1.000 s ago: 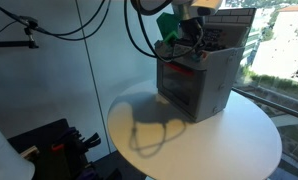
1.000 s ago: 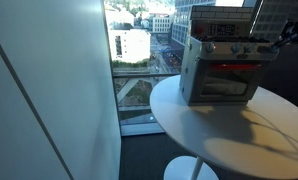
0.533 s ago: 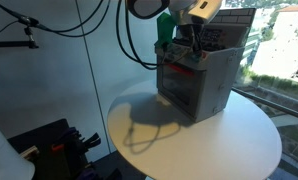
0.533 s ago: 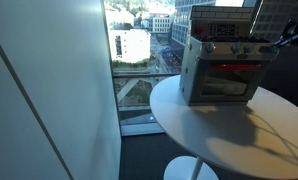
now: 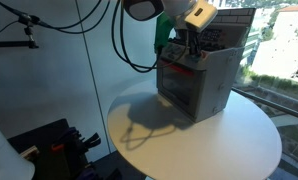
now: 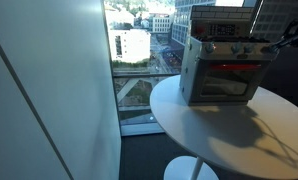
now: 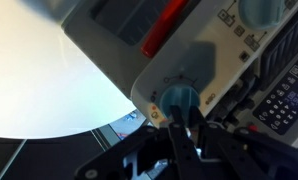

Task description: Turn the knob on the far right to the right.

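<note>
Round white table point(image 5: 189, 140) beside full-height window, city buildings outside. On table: grey oven point(image 6: 224, 75), upright, red handle bar across top of door in an exterior view. Along upper front: light control panel point(image 7: 224, 60). On panel, at end nearest arm: teal knob point(image 7: 179, 99); second knob point(image 7: 257, 10) further along. Directly at teal knob: gripper point(image 7: 185, 128), fingers close together, tips just below knob face in wrist view. Clenched on knob. Black cables point(image 5: 119, 40) looped above table.
</note>
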You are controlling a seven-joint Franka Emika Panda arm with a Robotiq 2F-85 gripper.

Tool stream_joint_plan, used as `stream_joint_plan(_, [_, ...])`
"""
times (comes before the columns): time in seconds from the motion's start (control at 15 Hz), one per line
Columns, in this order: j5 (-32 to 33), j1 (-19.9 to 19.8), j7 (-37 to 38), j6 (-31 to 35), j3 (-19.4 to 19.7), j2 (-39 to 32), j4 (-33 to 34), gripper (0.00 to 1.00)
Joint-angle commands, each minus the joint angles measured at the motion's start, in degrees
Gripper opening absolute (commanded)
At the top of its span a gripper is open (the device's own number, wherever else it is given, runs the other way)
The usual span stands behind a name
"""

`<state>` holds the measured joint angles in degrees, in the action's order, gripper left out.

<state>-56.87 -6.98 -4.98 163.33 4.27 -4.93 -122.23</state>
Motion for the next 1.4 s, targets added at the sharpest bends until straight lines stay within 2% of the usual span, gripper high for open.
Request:
stream_joint_plan(0.0, [-3.11,-0.45,-2.58,1.16,0.02,2.37,-0.42,0.39])
stream_joint_plan(0.07, [-3.13,-0.44,-2.76,0.92,0.05,2.58,-0.5,0.41])
stream_joint_plan(0.47, [-0.93,-0.44,-2.68,1.25,0.44,5.68,-1.92,0.88])
stream_joint_plan(0.6, [1.9,-0.52,-2.18,0.19,0.61,6.86,-3.27,0.99])
stream_joint_plan(0.93, [13.47,-1.22,0.06,-4.43,1.24,10.33,-6.87,1.0])
stream_joint_plan(1.33, [26.78,-1.11,2.64,-18.94,3.67,16.54,-7.94,1.0])
